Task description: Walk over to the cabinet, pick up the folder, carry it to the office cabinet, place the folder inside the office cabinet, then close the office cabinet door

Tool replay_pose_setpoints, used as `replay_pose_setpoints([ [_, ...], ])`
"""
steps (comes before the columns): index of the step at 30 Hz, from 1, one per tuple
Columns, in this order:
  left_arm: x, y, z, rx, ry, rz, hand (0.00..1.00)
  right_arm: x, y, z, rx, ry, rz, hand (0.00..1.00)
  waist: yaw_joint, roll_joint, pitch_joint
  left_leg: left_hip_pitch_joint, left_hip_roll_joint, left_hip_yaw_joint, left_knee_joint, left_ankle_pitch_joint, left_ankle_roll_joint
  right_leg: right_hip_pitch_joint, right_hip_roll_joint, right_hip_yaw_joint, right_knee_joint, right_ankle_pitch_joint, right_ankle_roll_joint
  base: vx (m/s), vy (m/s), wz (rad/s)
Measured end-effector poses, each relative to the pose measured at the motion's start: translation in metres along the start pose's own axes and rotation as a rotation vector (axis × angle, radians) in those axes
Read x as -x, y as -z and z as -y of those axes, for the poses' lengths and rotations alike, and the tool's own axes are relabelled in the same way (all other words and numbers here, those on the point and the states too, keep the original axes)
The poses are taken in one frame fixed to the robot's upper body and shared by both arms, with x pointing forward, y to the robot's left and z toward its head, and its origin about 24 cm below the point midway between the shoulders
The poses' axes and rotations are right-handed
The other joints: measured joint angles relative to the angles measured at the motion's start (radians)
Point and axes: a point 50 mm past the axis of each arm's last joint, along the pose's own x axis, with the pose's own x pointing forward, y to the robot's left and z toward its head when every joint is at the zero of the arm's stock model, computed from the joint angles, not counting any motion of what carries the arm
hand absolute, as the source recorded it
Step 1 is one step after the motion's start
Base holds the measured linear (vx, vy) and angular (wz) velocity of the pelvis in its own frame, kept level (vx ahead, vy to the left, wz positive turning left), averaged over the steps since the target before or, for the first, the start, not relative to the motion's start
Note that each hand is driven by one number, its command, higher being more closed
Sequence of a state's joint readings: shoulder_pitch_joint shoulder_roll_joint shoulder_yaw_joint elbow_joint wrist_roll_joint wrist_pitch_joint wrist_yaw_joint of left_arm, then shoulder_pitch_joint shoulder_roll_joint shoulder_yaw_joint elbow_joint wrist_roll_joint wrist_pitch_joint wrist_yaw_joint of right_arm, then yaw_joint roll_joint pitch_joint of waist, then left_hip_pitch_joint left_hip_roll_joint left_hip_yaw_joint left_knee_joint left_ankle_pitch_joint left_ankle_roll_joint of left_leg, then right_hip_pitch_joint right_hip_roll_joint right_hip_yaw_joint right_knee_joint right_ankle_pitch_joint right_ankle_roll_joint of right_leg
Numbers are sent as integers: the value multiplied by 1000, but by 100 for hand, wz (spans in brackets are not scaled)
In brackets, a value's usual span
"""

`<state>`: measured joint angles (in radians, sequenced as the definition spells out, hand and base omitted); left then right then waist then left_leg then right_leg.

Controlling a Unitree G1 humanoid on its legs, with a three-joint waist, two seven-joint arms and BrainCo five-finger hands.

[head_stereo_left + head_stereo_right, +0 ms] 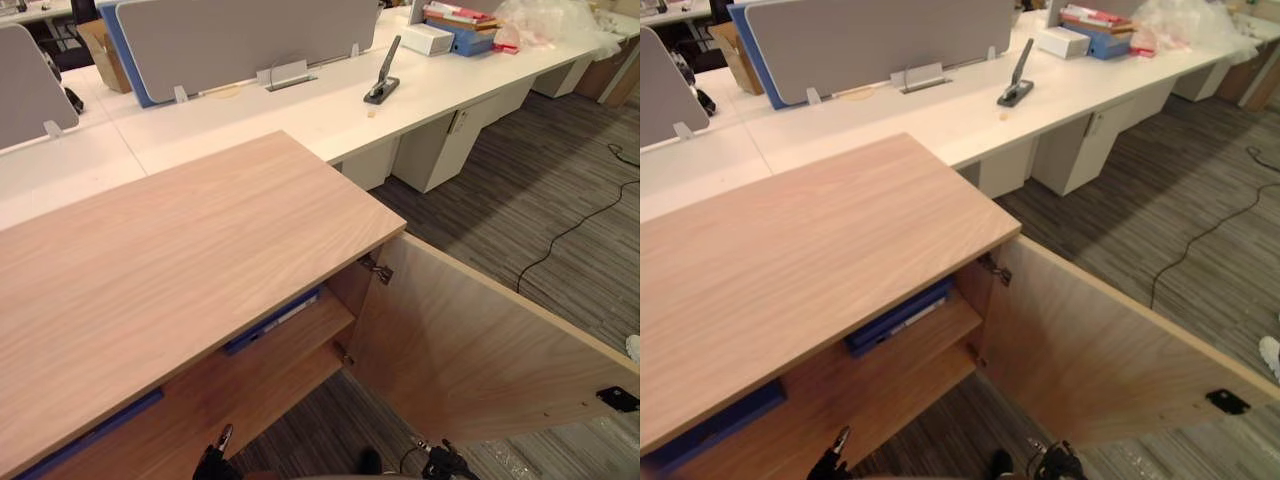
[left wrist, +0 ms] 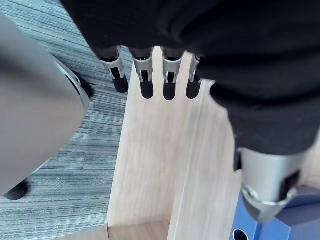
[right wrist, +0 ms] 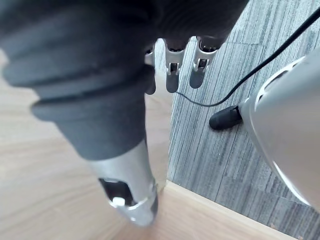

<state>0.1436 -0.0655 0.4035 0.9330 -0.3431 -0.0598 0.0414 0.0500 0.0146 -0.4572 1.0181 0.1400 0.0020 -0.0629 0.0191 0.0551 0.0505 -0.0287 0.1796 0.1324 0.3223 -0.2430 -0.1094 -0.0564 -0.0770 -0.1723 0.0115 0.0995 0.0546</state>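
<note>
Blue folder [image 1: 898, 315] is lying flat on the shelf [image 1: 940, 352] inside the cabinet [image 1: 180, 270], near the shelf's right edge. Door [image 1: 470, 350] is swung wide open. Left hand [image 2: 169, 75] and right hand [image 3: 172, 75] both have loose, straight fingers, holding nothing.

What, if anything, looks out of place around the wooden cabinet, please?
Only the cabinet door, which stands wide open over the carpet. A blue folder lies on the shelf inside, and nothing looks spilled or damaged.
</note>
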Motion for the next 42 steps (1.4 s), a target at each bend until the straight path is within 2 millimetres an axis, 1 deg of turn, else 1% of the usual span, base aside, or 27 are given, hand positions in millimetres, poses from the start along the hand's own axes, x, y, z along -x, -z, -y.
replay_pose_setpoints([
  [2,-1,-7,11,-106,54,30,0,0,-2,-5,21,-17,13,0,0,-7,-7,-5,-19,13,-21,14,13,-34,-19,11,19,3,5,-46,98,-8],
  [3,-1,-8,14,-126,67,36,0,1,-3,-6,19,-18,19,0,-1,-8,-6,-3,-24,19,-31,20,17,-39,-23,13,22,4,7,-40,60,-12],
  [4,-1,-9,22,-164,93,45,0,1,-3,-6,18,-16,26,0,-4,-10,-5,4,-36,26,-57,35,21,-50,-34,16,32,5,9,-9,29,-9],
  [7,-1,-10,30,-183,119,50,0,2,-2,-8,15,-20,25,0,-7,-20,-1,33,-43,41,-82,47,23,-48,-40,16,45,4,9,-20,21,-11],
  [8,-1,-11,31,-189,121,52,0,2,-2,-9,13,-21,25,0,-8,-24,0,37,-45,44,-89,51,24,-47,-42,16,48,4,10,-28,15,-10],
  [9,-2,-12,32,-203,124,57,0,2,-1,-10,11,-24,23,0,-13,-35,4,49,-52,48,-106,61,26,-47,-48,20,58,1,13,-34,13,-5],
  [10,-2,-12,32,-205,124,59,0,2,-1,-10,10,-25,23,0,-15,-38,6,53,-54,52,-110,64,27,-50,-51,22,65,-1,15,-65,29,-10],
  [12,-2,-14,32,-193,117,66,0,3,0,-12,8,-27,23,0,-12,-48,12,70,-59,75,-115,67,30,-59,-55,44,87,-5,21,-76,37,-28],
  [14,-3,-15,29,-191,102,69,0,3,-2,-13,5,-31,34,0,-11,-59,25,100,-65,103,-130,71,35,-67,-63,68,123,-18,25,-65,24,-33],
  [15,-3,-15,28,-202,98,67,0,4,-2,-12,3,-30,39,0,-15,-60,33,112,-69,112,-130,72,38,-73,-75,62,153,-44,19,-80,19,-17],
  [16,-3,-15,26,-194,92,69,0,4,0,-10,4,-24,37,0,-13,-61,39,121,-71,127,-131,74,40,-86,-106,-6,197,-72,3,-70,22,-21],
  [18,-3,-16,22,-172,74,73,0,5,1,-7,5,-18,36,0,-6,-69,37,134,-71,152,-134,74,40,-97,-151,-101,240,-86,-15,-13,5,-34],
  [19,-3,-16,17,-152,54,69,0,6,3,-4,5,-12,31,0,-4,-71,36,141,-69,160,-139,75,37,-97,-169,-152,254,-83,-21,21,-32,-30],
  [22,-4,-15,11,-118,29,61,0,8,12,5,5,11,11,0,-9,-72,37,158,-59,163,-159,78,33,-98,-157,-170,271,-87,-34,25,-51,-9],
  [24,-4,-16,9,-102,17,63,0,8,12,6,6,12,10,0,-9,-78,39,171,-50,174,-175,81,29,-99,-146,-171,274,-97,-28,26,-63,-14],
  [25,-3,-15,8,-97,13,61,0,8,13,5,7,10,7,0,-8,-78,32,175,-42,185,-182,81,30,-99,-134,-171,265,-101,-23,39,-61,-23],
  [27,-3,-13,4,-90,1,52,0,8,15,4,6,8,-3,0,-4,-76,17,180,-27,202,-199,82,30,-98,-115,-184,236,-98,-25,60,-47,-30],
  [28,-2,-11,1,-85,-10,48,0,8,17,5,7,11,-12,0,-3,-76,11,189,-18,213,-215,85,24,-91,-95,-182,207,-80,-26,57,-17,-29],
  [29,-2,-10,-1,-82,-15,45,0,8,18,5,5,12,-15,0,-3,-76,4,189,-15,216,-220,87,21,-89,-88,-181,191,-71,-27,84,-17,-27],
  [30,-2,-8,-3,-73,-24,37,0,8,19,6,4,13,-21,0,-4,-67,-8,192,-7,220,-230,95,10,-80,-68,-179,156,-46,-23,99,-15,-16],
  [31,-2,-7,-4,-70,-29,33,0,8,20,6,4,14,-26,0,-6,-67,-10,198,1,223,-231,98,4,-57,-51,-178,115,-20,-24,100,-15,-15],
  [33,-2,-6,-4,-71,-35,30,0,8,23,7,4,17,-39,0,-6,-66,-12,211,5,218,-232,98,4,-22,-34,-173,55,5,-20,72,-4,-10],
  [38,-1,-5,-6,-77,-46,25,0,8,28,9,4,26,-58,0,-5,-65,-16,222,-18,202,-229,95,10,50,-27,-153,-89,73,-8,24,31,-7],
  [41,-1,-4,-10,-82,-58,22,0,8,28,10,1,28,-58,0,-3,-67,-10,219,-22,196,-194,82,15,58,-30,-134,-96,78,-8,-6,40,-15],
  [42,0,-3,-12,-83,-65,18,0,8,29,10,0,29,-66,0,0,-67,-10,218,-20,193,-169,72,24,62,-28,-124,-96,78,-8,-14,27,-35],
])
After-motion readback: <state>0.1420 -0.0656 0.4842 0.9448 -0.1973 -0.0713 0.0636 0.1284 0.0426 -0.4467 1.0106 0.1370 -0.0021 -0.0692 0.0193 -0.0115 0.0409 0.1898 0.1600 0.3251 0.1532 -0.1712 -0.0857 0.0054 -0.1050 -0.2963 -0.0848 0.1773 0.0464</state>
